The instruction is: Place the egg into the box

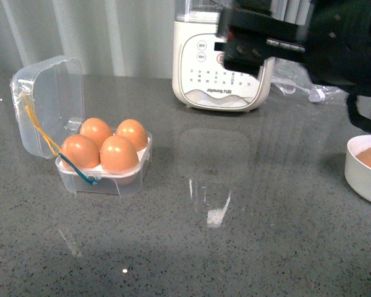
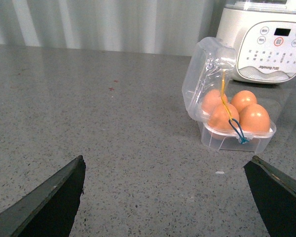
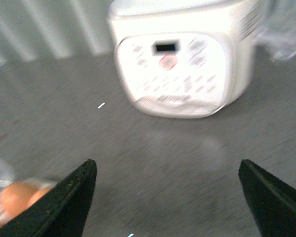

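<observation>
Only the front view shows the white bowl [image 1: 357,168] at the bench's [image 1: 284,247] right edge. The box [image 1: 105,180], lid up, sits left, holding four eggs [image 1: 119,153]. The left hand [image 2: 166,160] and right hand [image 3: 167,163] gape wide, empty.

Open worktop [image 1: 235,247] across centre and front, between box [image 1: 105,170] at left and white bowl [image 1: 365,173] at right edge. Hinged lid [image 1: 46,105] raised on far-left side of box: blocked from there, open from above, front and right. All four cells filled by eggs [image 1: 117,153]. White appliance [image 1: 222,68] at rear centre, clear plastic wrap [image 1: 297,77] beside it. Right arm [image 1: 334,37] overhead at upper right
</observation>
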